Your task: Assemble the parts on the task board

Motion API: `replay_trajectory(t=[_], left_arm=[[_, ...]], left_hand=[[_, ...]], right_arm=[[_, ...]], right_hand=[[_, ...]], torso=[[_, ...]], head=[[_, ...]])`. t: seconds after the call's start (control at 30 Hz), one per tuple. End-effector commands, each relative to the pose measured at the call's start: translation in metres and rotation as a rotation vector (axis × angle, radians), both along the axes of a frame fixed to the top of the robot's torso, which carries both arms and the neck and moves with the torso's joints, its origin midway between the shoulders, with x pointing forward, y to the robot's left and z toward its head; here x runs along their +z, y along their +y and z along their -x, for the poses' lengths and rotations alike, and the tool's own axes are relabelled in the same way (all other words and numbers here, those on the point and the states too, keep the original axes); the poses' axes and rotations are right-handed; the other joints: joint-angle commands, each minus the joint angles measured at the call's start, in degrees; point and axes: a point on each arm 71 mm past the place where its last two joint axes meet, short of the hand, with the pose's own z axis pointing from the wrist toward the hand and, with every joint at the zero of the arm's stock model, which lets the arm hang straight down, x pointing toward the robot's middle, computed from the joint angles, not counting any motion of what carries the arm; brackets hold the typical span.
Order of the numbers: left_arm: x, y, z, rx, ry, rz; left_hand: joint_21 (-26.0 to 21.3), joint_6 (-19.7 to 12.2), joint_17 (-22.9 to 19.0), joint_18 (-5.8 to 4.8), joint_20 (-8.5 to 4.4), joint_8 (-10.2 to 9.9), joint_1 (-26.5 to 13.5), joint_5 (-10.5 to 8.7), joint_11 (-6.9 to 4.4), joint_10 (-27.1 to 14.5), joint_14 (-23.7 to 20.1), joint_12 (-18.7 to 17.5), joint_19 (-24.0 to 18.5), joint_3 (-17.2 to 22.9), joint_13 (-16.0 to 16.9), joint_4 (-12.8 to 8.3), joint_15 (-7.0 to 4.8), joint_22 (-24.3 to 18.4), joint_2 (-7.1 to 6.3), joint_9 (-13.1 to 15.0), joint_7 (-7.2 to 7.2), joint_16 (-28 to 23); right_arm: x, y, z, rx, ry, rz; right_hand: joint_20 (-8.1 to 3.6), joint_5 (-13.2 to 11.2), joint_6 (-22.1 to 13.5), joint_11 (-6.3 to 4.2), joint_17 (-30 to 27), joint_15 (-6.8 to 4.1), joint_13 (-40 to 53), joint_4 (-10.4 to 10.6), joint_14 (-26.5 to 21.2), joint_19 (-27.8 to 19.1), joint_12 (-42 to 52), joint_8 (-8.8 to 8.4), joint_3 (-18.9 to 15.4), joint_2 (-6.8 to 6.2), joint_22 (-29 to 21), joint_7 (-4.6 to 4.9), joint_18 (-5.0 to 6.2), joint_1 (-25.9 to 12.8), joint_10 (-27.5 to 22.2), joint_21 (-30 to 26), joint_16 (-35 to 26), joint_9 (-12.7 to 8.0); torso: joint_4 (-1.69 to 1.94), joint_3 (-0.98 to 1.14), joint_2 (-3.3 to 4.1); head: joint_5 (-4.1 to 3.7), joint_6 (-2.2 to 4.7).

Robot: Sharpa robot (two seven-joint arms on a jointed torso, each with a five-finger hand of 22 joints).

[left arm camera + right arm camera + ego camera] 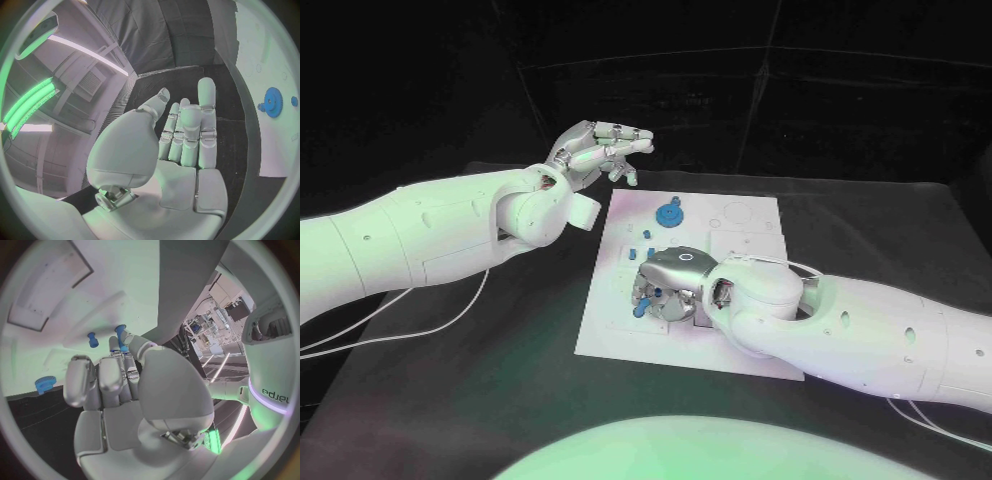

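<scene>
Hovering off the far left corner of the task board (740,345), the left hand (599,150) hung above the black table (488,330) with its fingers loosely curled inward, and nothing showed in them. From its own wrist, the left hand (181,145) stood with fingers partly bent and close together, the palm bare, so it held no part. Just past it in that view sat a blue gear-shaped part (272,102) on the white board (275,150), apart from the fingers.

Moving across to the board itself in the head view, that blue gear part (671,213) lay near the far edge, left of the middle, with a few small blue pegs (648,235) standing just nearer along the left side.

Further right, the right hand (669,285) was down over the board's middle, palm turned down and fingers bent toward the surface. A blue peg (640,310) showed at its fingertips, close to the board's left side. The right wrist view showed the right hand (115,385) with fingers drawn together and a blue peg (121,337) sticking up between the thumb and the neighbouring finger, pinched there. Another small blue peg (93,339) stood on the board just beside it, untouched, and a blue round part (43,385) sat near the board's edge, well apart from the fingers.
</scene>
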Motion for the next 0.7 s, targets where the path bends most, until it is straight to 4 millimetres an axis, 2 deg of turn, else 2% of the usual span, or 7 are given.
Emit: replay_trajectory(t=[0.03, 0.23, 0.37, 0.47, 0.57, 0.7], left_arm=[[0.002, -0.001, 0.000, -0.009, -0.003, 0.010], [0.002, -0.001, 0.000, -0.010, -0.003, 0.010], [0.002, -0.001, 0.000, -0.010, -0.002, 0.010], [0.002, -0.001, 0.000, -0.010, -0.002, 0.010], [0.002, -0.001, 0.000, -0.011, -0.001, 0.009], [0.002, -0.001, 0.000, -0.012, 0.000, 0.009]], left_hand=[[-0.2, -0.5, -0.1, 0.78, 0.19, 0.2, 0.5, 0.22, 0.00, -0.3, -0.4, 0.4, -0.3, -0.4, -0.1, -0.1, 0.02, -0.1, 0.02, -0.1, 0.01, -0.4], [-0.2, -0.5, -0.1, 0.78, 0.19, 0.2, 0.5, 0.22, 0.00, -0.3, -0.4, 0.4, -0.3, -0.4, -0.1, -0.1, 0.02, -0.1, 0.02, -0.1, 0.01, -0.4], [-0.2, -0.5, -0.1, 0.78, 0.19, 0.2, 0.5, 0.22, 0.00, -0.3, -0.4, 0.4, -0.3, -0.4, -0.1, -0.1, 0.02, -0.1, 0.02, -0.1, 0.01, -0.4], [-0.2, -0.5, -0.1, 0.78, 0.19, 0.2, 0.5, 0.22, 0.00, -0.3, -0.4, 0.4, -0.3, -0.4, -0.1, -0.1, 0.02, -0.1, 0.02, -0.1, 0.01, -0.4], [-0.2, -0.5, -0.1, 0.78, 0.19, 0.2, 0.5, 0.22, 0.00, -0.3, -0.4, 0.4, -0.3, -0.4, -0.1, -0.1, 0.02, -0.1, 0.02, -0.1, 0.01, -0.4], [-0.2, -0.5, -0.1, 0.78, 0.19, 0.2, 0.5, 0.22, 0.00, -0.3, -0.4, 0.4, -0.3, -0.4, -0.1, -0.1, 0.02, -0.1, 0.02, -0.1, 0.01, -0.4]], right_arm=[[0.000, 0.000, 0.000, -0.002, -0.022, 0.032], [-0.001, 0.004, 0.002, 0.008, -0.021, 0.042], [-0.002, 0.009, 0.004, 0.020, -0.021, 0.040], [-0.006, 0.009, 0.009, 0.031, -0.020, 0.031], [-0.007, 0.010, 0.011, 0.036, -0.024, 0.016], [-0.008, 0.010, 0.013, 0.037, -0.031, -0.001]], right_hand=[[0.42, 0.4, 0.1, 0.28, 0.0, 0.01, 0.0, 0.2, 0.6, -0.2, -0.1, 0.10, 0.0, 0.05, 0.0, 0.22, -0.78, -0.5, 0.0, -0.1, 0.2, 0.1], [0.45, 0.4, 0.0, 0.29, -0.2, 0.02, 0.0, 0.3, 0.6, -0.3, -0.3, 0.01, -0.2, -0.13, -0.1, 0.22, -0.74, -0.8, 0.0, -0.2, 0.1, 0.1], [0.71, 1.5, -1.5, 0.79, -0.8, 0.43, -0.3, 0.8, 0.4, -0.8, -1.5, -0.90, -0.9, -1.11, -0.7, 0.71, -0.62, -2.4, -1.5, -0.6, -0.2, -0.2], [1.08, 2.5, -4.8, 1.25, -0.8, 0.86, -0.5, 1.3, 0.4, -1.0, -2.0, -1.41, -1.7, -2.32, -0.9, 1.34, -0.59, -3.7, -2.0, -0.8, -0.1, -0.5], [1.26, 2.6, -7.9, 1.28, -0.8, 0.88, -0.5, 1.6, 0.4, -1.1, -2.3, -1.38, -2.3, -3.00, -1.0, 1.15, -0.52, -4.4, -2.2, -0.9, 0.0, -0.5], [1.26, 2.7, -9.6, 1.20, -0.8, 0.82, -0.5, 1.6, 0.4, -1.1, -2.4, -1.36, -2.6, -3.14, -1.0, 0.98, -0.50, -4.4, -2.1, -0.9, 0.1, -0.4]], torso=[[-0.03, 0.00, -0.02], [0.01, -0.02, 0.01], [0.03, -0.06, -0.03], [0.01, -0.05, -0.03], [0.01, -0.03, -0.03], [0.00, -0.04, -0.04]], head=[[0.00, 0.02], [-0.04, 0.05], [-0.09, 0.03], [-0.05, 0.00], [-0.12, 0.00], [-0.09, 0.02]])
